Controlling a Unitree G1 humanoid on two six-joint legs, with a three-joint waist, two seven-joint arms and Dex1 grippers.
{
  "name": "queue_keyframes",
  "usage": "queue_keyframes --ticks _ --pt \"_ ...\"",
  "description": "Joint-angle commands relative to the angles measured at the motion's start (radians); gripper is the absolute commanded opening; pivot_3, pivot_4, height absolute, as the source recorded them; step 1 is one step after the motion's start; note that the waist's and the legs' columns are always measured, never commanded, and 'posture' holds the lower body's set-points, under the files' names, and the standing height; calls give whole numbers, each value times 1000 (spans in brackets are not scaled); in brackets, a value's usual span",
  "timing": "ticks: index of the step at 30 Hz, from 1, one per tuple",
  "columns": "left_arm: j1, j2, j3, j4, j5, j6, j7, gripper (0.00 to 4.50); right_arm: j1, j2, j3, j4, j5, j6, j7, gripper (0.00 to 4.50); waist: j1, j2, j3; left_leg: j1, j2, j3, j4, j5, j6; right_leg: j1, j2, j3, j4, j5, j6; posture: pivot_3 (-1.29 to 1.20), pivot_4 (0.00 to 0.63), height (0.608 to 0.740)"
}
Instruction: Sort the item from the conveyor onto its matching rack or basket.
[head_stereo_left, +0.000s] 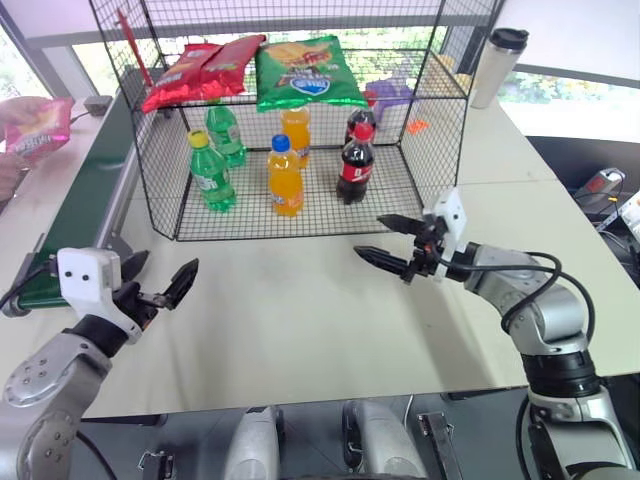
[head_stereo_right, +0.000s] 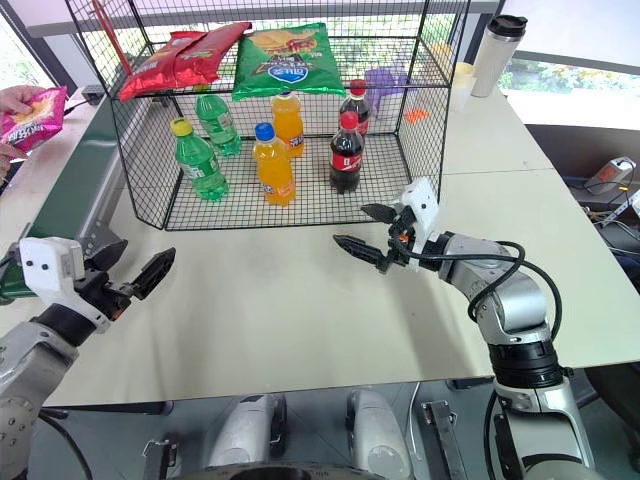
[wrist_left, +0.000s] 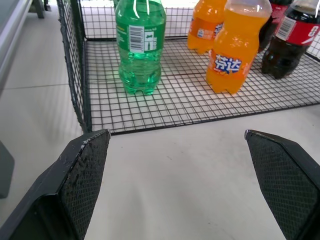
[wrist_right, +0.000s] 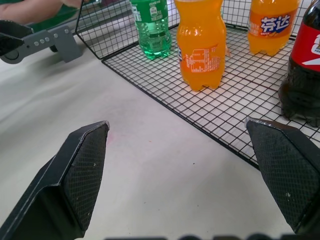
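At the far left, pink chip bag (head_stereo_left: 38, 127) in a person's hand (head_stereo_right: 14, 100); both claws spread, empty.

The near orange bottle (wrist_left: 239, 47) has a blue label with white Chinese letters 芬达. The far orange bottle (wrist_right: 272, 25) shows the same word. The green bottle (wrist_left: 140, 45) carries a white barcode patch, too small to read.

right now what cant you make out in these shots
- Pink chip bag: cut by the right eye view's edge, held by a person's hand; its print is too small.
- Conveyor: far end hidden behind the wire rack.
- Rear cola bottle: mostly hidden by the front cola bottle.
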Motion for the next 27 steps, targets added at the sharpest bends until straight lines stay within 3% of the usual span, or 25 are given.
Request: queue_keyframes --ticks 1,27 --pt "-2 14 2 -32 0 -19 -3 4473 -21 7 -7 -3 -3 -29 3 4500 0 0 0 0 0 0 0 0 0 0 0 0 0 0 0 0 150 740" --pt "-31 45 17 -11 -2 -25 9 4473 -26 25 -1 26 -32 -88 -6 4500 0 0 0 0 0 0 0 0 0 0 0 0 0 0 0 0 150 740"
